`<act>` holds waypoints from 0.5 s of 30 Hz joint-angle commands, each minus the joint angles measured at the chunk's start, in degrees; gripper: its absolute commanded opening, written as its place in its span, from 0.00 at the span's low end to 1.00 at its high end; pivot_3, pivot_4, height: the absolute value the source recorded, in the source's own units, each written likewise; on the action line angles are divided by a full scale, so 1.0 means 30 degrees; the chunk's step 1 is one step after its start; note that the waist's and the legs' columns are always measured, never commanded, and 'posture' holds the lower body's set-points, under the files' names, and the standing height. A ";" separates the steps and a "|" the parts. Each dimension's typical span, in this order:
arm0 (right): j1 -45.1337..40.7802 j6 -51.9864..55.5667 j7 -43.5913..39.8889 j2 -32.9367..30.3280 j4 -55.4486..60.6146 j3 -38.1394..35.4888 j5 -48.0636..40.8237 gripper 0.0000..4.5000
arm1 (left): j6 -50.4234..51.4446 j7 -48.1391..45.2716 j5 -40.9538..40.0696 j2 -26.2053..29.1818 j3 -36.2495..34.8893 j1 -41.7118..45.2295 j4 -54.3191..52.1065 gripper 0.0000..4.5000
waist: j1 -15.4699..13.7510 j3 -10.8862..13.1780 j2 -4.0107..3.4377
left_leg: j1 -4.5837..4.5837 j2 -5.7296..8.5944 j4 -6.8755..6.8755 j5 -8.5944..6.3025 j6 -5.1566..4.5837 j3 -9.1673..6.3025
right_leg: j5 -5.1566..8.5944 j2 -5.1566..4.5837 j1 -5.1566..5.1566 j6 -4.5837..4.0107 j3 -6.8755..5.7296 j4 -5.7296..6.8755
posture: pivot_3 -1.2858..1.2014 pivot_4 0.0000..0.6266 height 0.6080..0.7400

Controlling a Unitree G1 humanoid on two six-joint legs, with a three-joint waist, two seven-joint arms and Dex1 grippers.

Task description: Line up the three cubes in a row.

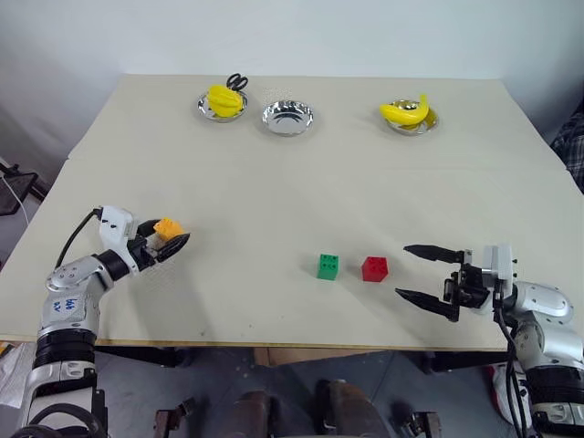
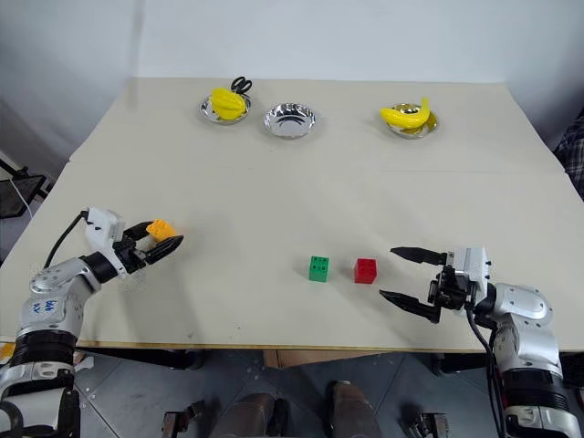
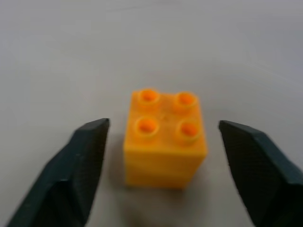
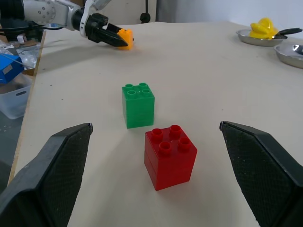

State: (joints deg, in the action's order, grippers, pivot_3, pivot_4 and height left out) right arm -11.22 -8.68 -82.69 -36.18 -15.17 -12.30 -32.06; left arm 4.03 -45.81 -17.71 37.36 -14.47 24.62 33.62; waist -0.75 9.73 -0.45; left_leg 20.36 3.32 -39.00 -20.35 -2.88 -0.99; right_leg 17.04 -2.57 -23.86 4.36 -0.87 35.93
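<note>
An orange cube sits on the table at the left, standing between the two fingers of my left gripper. In the left wrist view a gap shows on each side of the orange cube, so the gripper is open around it without touching. A green cube and a red cube rest side by side near the front middle, a small gap between them. My right gripper is open wide just to the right of the red cube, pointing at it, with nothing between its fingers.
At the back of the table stand three steel bowls: one with a lumpy yellow fruit and black scissors behind it, an empty bowl, and another with a banana. The table's front edge runs close below the cubes.
</note>
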 commanded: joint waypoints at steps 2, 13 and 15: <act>0.0611 -0.0023 0.0456 -0.0074 0.1179 -0.0711 -0.0462 1.00 | -0.0626 -0.0520 -0.0191 0.0254 -0.0362 0.0329 0.0026 0.50 | -0.0033 0.0001 0.0001 | 0.0000 -0.0001 -0.0002 0.0001 0.0001 0.0000 | 0.0000 -0.0001 -0.0001 0.0000 0.0001 -0.0003 | 0.52 0.24 1.00; 0.2026 0.0408 0.0588 -0.1058 0.1901 -0.1723 -0.0674 1.00 | -0.1478 -0.8518 -0.0883 0.0742 0.2543 0.0791 -0.3114 0.33 | -0.0200 0.0002 0.0003 | 0.0003 0.0000 -0.0007 0.0000 -0.0004 -0.0004 | 0.0000 -0.0011 0.0005 -0.0001 0.0006 -0.0029 | 0.52 0.24 1.00; 0.2431 0.0567 0.0531 -0.1347 0.2084 -0.2060 -0.0764 1.00 | -0.1680 -1.0228 -0.0534 0.0452 0.4026 0.1707 -0.3446 0.33 | -0.0244 0.0003 0.0004 | 0.0004 0.0001 -0.0010 0.0001 -0.0005 -0.0003 | 0.0000 -0.0011 0.0005 -0.0001 0.0007 -0.0031 | 0.52 0.24 1.00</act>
State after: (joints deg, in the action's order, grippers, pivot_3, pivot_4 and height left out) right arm -4.74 -7.23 -80.92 -38.90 -10.94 -16.46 -33.04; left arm 0.39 -72.28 -19.88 38.69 -4.99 27.37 26.12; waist -1.48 9.74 -0.43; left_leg 20.38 3.32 -39.04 -20.35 -2.90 -1.01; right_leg 17.04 -2.61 -23.82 4.35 -0.85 35.81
